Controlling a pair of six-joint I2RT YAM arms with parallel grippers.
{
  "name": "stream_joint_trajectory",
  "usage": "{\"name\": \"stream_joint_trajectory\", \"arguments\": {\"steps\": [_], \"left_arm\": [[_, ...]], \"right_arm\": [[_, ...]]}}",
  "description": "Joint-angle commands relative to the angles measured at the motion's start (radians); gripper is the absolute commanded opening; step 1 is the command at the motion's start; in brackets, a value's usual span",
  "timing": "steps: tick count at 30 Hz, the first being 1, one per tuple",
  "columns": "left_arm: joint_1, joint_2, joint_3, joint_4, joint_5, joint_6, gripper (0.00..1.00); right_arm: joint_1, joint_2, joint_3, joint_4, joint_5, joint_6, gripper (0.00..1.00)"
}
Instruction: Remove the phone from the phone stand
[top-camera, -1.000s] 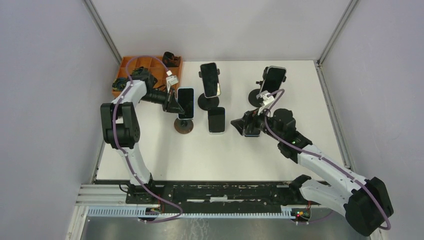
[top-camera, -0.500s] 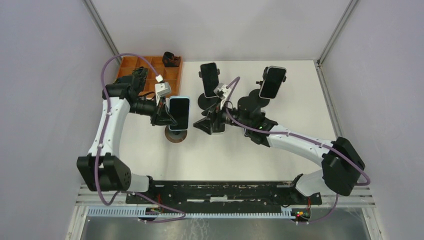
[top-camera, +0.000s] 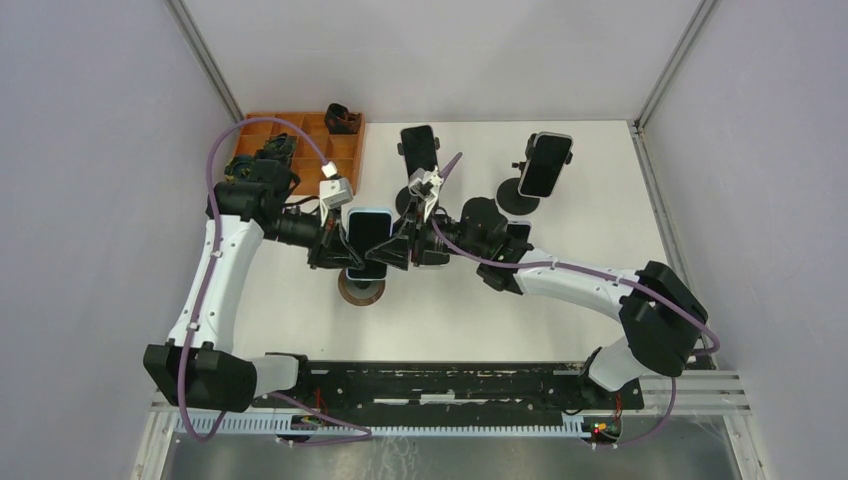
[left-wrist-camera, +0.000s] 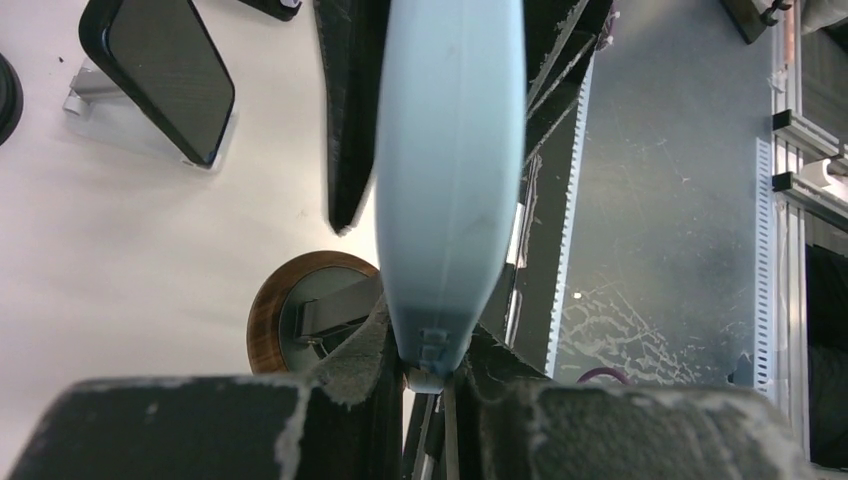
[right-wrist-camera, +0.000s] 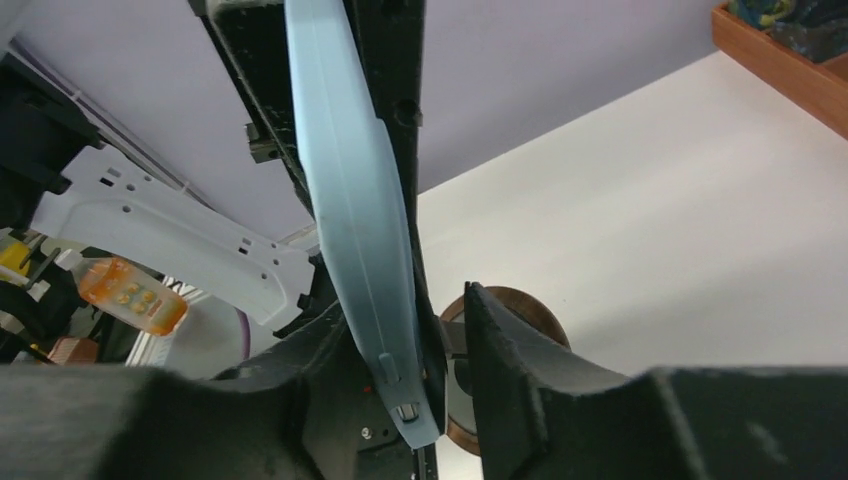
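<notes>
The left tool (top-camera: 343, 251) clamps the light-blue phone (top-camera: 368, 238), holding it clear above the counter with the round phone stand (top-camera: 361, 290) still attached. The right tool (top-camera: 397, 256) straddles the phone's right edge, slightly apart.

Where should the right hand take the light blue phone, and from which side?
Pinch the light blue phone across its broad faces at the free edge opposite the left hand, coming from the robot's right. It is thin, still attached to its stand, and the left hand occupies the other edge.
</notes>
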Motion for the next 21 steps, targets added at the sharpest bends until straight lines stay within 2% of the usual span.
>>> {"name": "stream_joint_trajectory", "arguments": {"steps": [1, 8, 9, 12, 13, 14, 21], "left_arm": [[-0.014, -0.049, 0.042, 0.003, 0.116, -0.066, 0.02], [-0.017, -0.051, 0.054, 0.003, 0.104, -0.062, 0.04], [-0.017, -0.051, 0.059, 0.003, 0.103, -0.061, 0.14], [-0.018, -0.049, 0.072, 0.003, 0.095, -0.068, 0.77], [-0.018, -0.050, 0.078, 0.004, 0.092, -0.067, 0.93], [-0.017, -0.053, 0.083, 0.004, 0.088, -0.064, 0.99], [-0.016, -0.050, 0.135, 0.003, 0.103, -0.043, 1.00]], "right_arm": [[0.010, -0.024, -0.021, 0.147, -0.053, 0.065, 0.36], [0.010, -0.065, -0.070, 0.222, -0.069, 0.115, 0.04], [0.010, -0.073, -0.074, 0.224, -0.068, 0.117, 0.00], [0.006, -0.099, -0.080, 0.223, -0.067, 0.119, 0.00], [0.000, -0.111, -0.083, 0.220, -0.066, 0.118, 0.00], [-0.004, -0.122, -0.086, 0.219, -0.067, 0.118, 0.00], [-0.090, -0.218, -0.133, 0.233, -0.091, 0.151, 0.00]]}}
